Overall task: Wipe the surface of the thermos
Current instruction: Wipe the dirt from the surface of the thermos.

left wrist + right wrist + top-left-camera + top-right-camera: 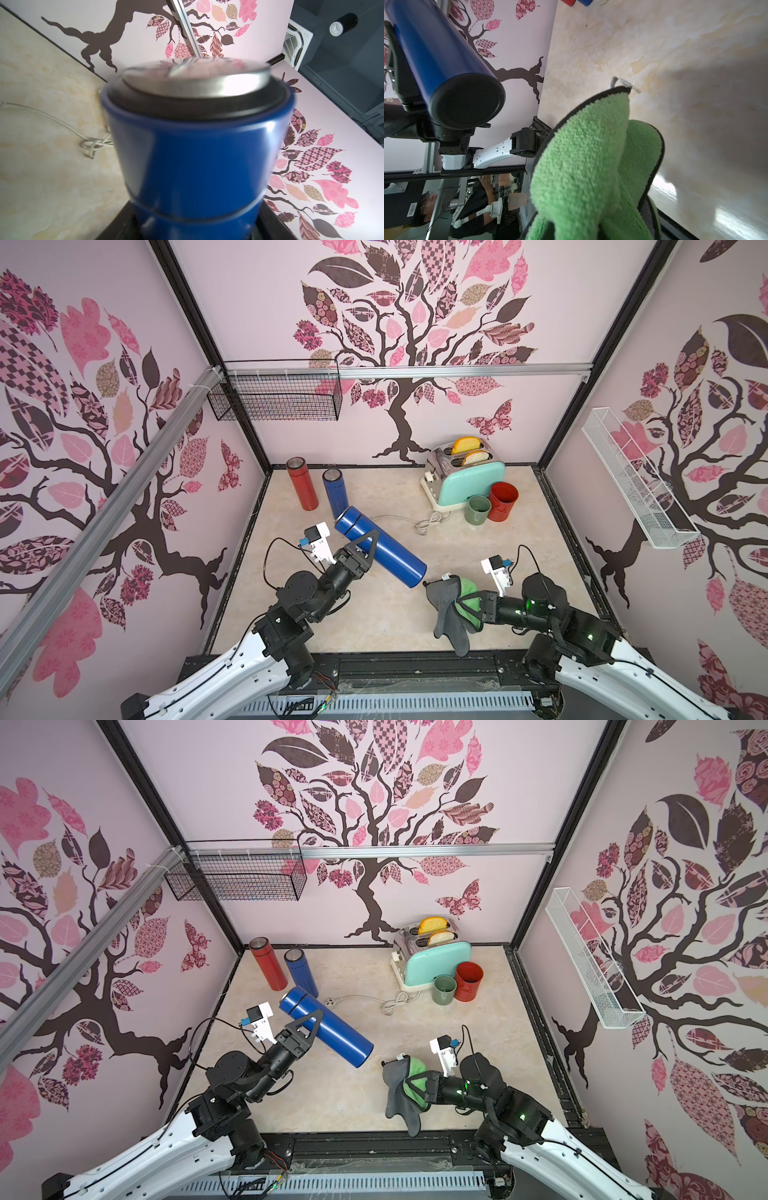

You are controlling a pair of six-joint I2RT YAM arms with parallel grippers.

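Observation:
A large blue thermos (380, 547) (328, 1029) is held off the tabletop, tilted, with its steel lid end higher and toward the back left and its black base toward the front right. My left gripper (368, 545) (311, 1023) is shut on its body near the lid end; in the left wrist view the thermos (197, 155) fills the frame. My right gripper (461, 601) (413, 1083) is shut on a green and grey cloth (446, 614) (581, 166) that drapes down from it. The cloth hangs just right of the thermos base (467, 101) and apart from it.
A red thermos (302, 483) and a smaller blue thermos (336, 493) stand at the back left. At the back right are a mint toaster (467, 481) with bread, a green mug (478, 509), a red cup (503, 502) and the toaster's cord (415, 522). Wire baskets (276, 396) (636, 477) hang on the walls.

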